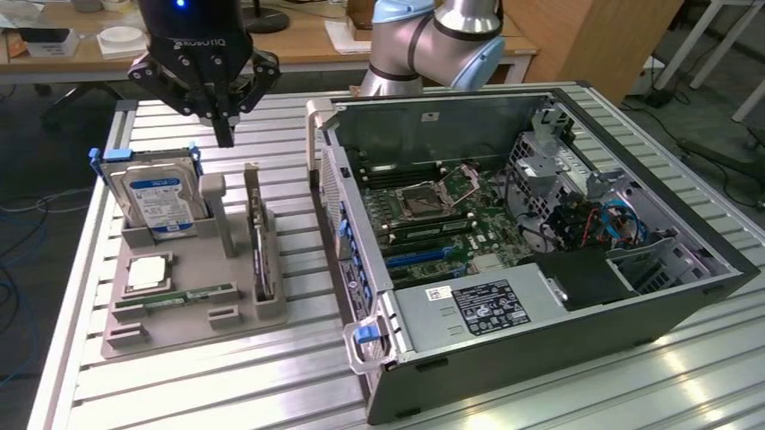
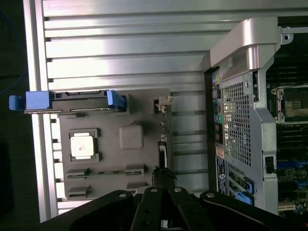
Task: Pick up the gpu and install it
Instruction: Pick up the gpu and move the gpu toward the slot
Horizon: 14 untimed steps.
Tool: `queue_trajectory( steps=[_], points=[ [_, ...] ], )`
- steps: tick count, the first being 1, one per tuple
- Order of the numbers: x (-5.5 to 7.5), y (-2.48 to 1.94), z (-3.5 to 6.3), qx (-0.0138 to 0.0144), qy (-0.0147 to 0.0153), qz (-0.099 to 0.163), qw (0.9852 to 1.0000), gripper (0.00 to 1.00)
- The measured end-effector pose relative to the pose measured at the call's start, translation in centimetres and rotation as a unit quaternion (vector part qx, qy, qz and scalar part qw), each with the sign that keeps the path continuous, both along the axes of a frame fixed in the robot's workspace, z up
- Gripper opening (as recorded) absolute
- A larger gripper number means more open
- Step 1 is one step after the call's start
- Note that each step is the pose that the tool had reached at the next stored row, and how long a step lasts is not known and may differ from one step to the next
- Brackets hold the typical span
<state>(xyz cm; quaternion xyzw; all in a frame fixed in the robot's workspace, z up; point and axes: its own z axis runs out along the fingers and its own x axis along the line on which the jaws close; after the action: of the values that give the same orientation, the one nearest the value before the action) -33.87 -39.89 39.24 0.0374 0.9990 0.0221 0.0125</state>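
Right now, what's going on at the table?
The arm's gripper hangs shut and empty above the grey parts holder, near the hard drive. The graphics card stands on edge in its holder slot, not yet picked up. The open computer case sits beside the holder.

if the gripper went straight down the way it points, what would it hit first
Probably the gpu, on its top edge where it stands in the grey holder. Depth is unclear, so possibly the holder itself.
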Motion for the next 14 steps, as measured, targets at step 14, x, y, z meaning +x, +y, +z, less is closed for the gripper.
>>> queue_trajectory(
  steps=[14],
  points=[
    [-0.03, 0.0, 0.0, 0.0, -0.0004, 0.0, 1.0, 0.41]
  ],
)
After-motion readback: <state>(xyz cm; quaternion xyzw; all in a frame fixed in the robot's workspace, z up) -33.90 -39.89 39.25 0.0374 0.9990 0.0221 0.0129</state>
